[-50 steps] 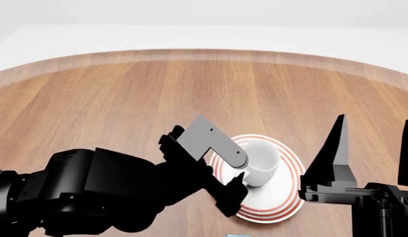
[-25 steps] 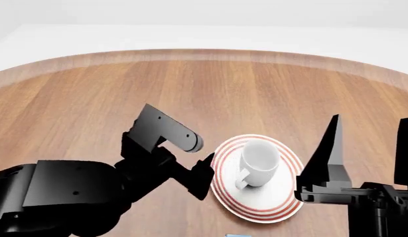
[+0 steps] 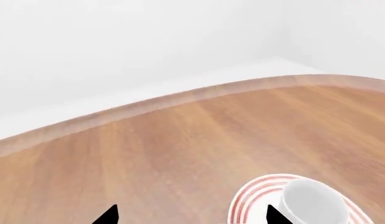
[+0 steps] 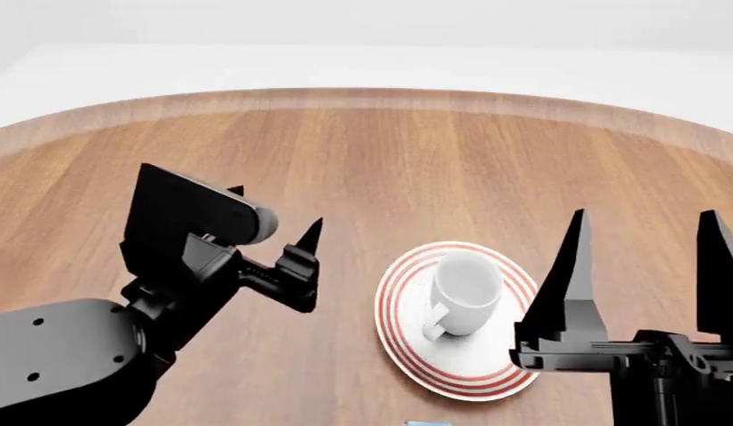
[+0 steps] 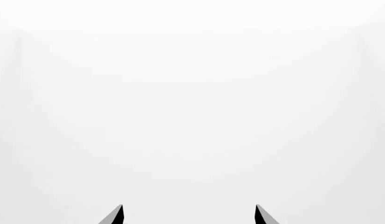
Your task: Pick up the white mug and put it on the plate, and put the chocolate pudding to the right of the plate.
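The white mug (image 4: 466, 286) stands upright on the plate (image 4: 397, 306), its handle towards me. My left gripper (image 4: 271, 215) is open and empty, left of the plate and clear of it. In the left wrist view its fingertips (image 3: 110, 214) are spread wide, with the plate (image 3: 251, 198) and the mug (image 3: 312, 204) beyond one tip. My right gripper (image 4: 642, 232) is open, tips pointing up, just right of the plate. The right wrist view shows that gripper (image 5: 189, 214) against blank white. Only a light-blue sliver of the chocolate pudding (image 4: 426, 423) shows at the head view's bottom edge.
The round wooden table (image 4: 366, 160) stretches away behind the plate, and its curved far edge (image 4: 366, 96) meets a white floor and wall. The left forearm (image 4: 59, 355) fills the lower left of the head view.
My left gripper has let go of the mug and drawn back to the left, away from the plate. The mug stays on the plate. The right gripper has shifted slightly left.
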Motion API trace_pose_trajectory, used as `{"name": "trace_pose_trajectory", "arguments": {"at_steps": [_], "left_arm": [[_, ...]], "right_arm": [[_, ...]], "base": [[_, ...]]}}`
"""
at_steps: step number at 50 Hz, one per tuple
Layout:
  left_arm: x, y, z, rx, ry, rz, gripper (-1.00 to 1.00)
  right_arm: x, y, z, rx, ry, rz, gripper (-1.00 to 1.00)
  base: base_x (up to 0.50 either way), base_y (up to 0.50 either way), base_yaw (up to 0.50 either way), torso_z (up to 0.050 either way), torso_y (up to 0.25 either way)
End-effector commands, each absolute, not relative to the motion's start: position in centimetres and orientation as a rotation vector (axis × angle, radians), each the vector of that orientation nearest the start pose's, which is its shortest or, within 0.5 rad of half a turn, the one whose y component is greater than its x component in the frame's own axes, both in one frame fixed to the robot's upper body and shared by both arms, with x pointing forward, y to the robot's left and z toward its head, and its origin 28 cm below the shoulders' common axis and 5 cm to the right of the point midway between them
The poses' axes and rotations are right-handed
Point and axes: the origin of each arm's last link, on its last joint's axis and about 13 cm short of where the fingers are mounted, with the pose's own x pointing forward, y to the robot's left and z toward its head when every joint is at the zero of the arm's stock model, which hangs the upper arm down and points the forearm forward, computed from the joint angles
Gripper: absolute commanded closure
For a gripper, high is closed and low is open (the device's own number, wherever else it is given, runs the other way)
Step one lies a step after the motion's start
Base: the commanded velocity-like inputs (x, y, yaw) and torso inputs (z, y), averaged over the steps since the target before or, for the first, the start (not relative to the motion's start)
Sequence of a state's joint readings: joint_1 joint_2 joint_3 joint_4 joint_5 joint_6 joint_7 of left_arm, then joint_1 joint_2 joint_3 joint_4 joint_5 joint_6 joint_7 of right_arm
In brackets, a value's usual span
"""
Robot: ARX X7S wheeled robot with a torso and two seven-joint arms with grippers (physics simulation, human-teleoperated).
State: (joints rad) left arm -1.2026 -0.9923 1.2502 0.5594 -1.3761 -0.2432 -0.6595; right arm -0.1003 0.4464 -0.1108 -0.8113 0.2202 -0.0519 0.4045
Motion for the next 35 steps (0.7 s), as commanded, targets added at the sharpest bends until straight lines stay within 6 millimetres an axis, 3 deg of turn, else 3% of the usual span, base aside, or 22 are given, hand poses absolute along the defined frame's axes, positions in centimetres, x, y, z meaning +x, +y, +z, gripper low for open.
{"name": "trace_pose_trajectory", "arguments": {"at_steps": [1,20,30,35], "left_arm": [[22.3,23.2,22.3,0.129,-0.022,-0.363,-1.0],[22.2,23.4,22.4,0.111,-0.041,-0.326,-1.0],[22.2,23.1,22.6,0.115,-0.044,-0.337,-1.0],[22.2,23.0,22.8,0.119,-0.046,-0.339,-1.0]], "right_arm": [[15.2,-11.3,16.4,-0.039,-0.666,0.001,-1.0],[13.2,-10.0,17.2,-0.021,-0.506,0.041,-1.0],[11.8,-9.2,17.9,0.072,-0.323,0.14,-1.0],[11.7,-8.9,18.1,0.003,-0.286,0.105,-1.0]], "base": [[0.0,0.0,0.0,0.0,0.0],[0.0,0.0,0.0,0.0,0.0],[0.0,0.0,0.0,0.0,0.0],[0.0,0.0,0.0,0.0,0.0]]}}
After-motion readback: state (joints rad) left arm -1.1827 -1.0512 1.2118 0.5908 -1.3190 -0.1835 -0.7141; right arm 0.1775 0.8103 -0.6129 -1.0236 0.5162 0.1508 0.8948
